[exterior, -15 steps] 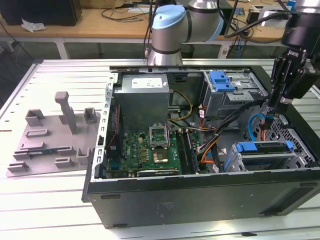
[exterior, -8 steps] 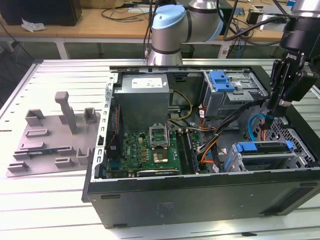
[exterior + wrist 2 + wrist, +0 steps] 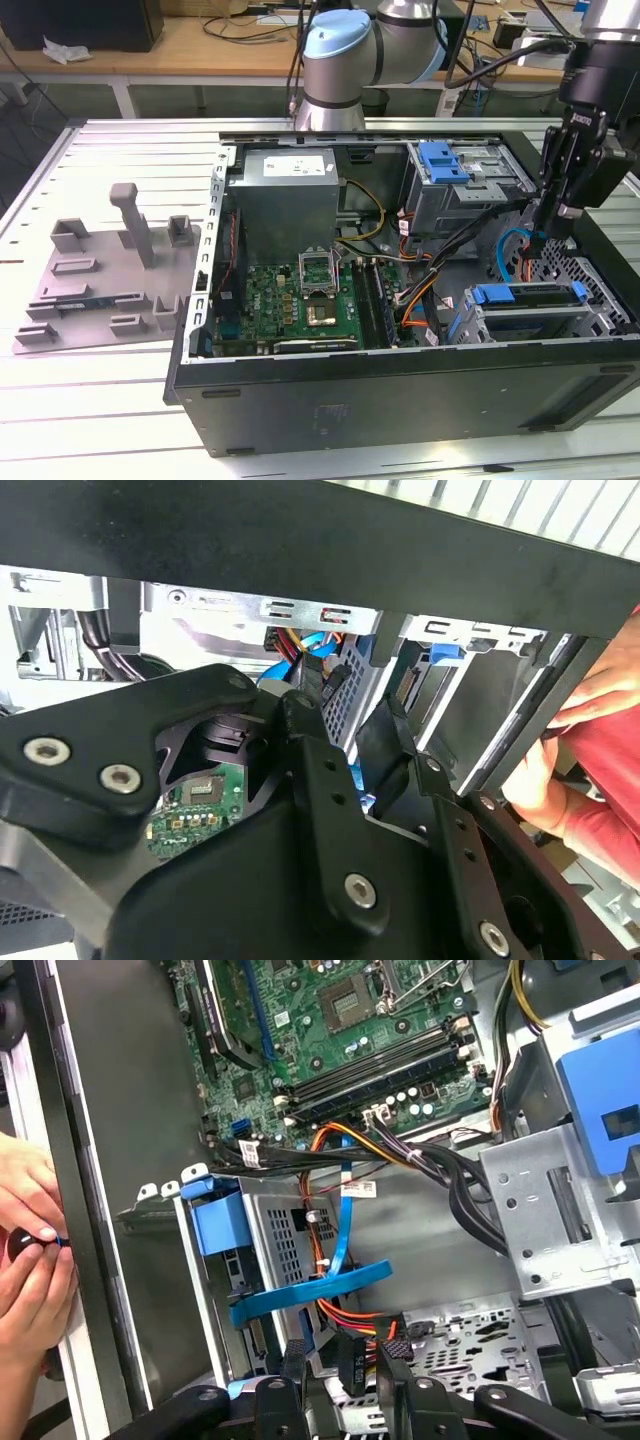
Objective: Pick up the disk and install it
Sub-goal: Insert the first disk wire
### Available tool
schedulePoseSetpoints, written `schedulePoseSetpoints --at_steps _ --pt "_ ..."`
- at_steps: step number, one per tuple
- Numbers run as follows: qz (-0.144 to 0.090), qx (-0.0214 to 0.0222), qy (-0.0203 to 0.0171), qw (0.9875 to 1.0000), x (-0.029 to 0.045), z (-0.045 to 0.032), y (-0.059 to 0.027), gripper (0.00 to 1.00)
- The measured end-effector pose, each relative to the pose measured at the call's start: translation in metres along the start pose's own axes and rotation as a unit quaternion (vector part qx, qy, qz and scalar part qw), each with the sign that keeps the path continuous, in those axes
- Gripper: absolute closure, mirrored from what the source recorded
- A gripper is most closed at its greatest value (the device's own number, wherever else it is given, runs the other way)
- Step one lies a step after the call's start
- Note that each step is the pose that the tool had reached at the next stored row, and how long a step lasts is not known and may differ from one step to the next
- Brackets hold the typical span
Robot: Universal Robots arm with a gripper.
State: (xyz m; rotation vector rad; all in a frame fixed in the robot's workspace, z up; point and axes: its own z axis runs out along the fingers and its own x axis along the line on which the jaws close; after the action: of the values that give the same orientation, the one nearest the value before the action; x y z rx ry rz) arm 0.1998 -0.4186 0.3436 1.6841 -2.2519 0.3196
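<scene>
- One disk [image 3: 528, 296] lies in the lower cage [image 3: 600, 315], at four o'clock of the case [image 3: 400, 365] in the exterior view. Its blue bracket faces up, as it would after sliding down the cage rails, and it looks seated rather than carried.
- Just above the cage's back end, at three o'clock, the gripper [image 3: 538, 243] hangs tips-down where the cables run.
- In the first wrist view its fingers [image 3: 294, 1360] stand a little apart, astride a black plug [image 3: 355, 1358]. I judge that nothing is clamped.
- Beside the cage a blue cable [image 3: 345, 1222] loops loosely, likely slack for reaching the disk.
- At the case wall a person's hands [image 3: 30, 1290] hold a small black object.
- A white sticker [image 3: 296, 166] on the power supply [image 3: 285, 205], at eleven o'clock, and a white tag [image 3: 360, 1189] on the blue cable carry print too small to read.
</scene>
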Motion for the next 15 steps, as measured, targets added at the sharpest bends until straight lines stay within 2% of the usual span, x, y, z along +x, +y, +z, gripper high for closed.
schedulePoseSetpoints --at_steps 2,3,4,7,8,14,15 --pt "0.0 0.001 0.0039 1.0 -0.0023 0.001 0.0005 0.6" --pt "0.001 0.0019 0.0076 1.0 -0.0047 0.0005 0.0012 0.6" --pt "0.002 0.0032 0.0124 0.9999 -0.0073 -0.0005 0.002 0.67" --pt "0.004 0.0062 0.0247 0.9997 -0.0135 -0.0004 0.0038 0.67" --pt "0.005 0.0065 0.0265 0.9996 -0.0143 0.0007 0.0038 0.67" --pt "0.007 0.0067 0.0299 0.9995 -0.0159 0.0034 0.0039 0.69" --pt "0.007 0.0067 0.0308 0.9995 -0.0163 0.0041 0.004 0.82"
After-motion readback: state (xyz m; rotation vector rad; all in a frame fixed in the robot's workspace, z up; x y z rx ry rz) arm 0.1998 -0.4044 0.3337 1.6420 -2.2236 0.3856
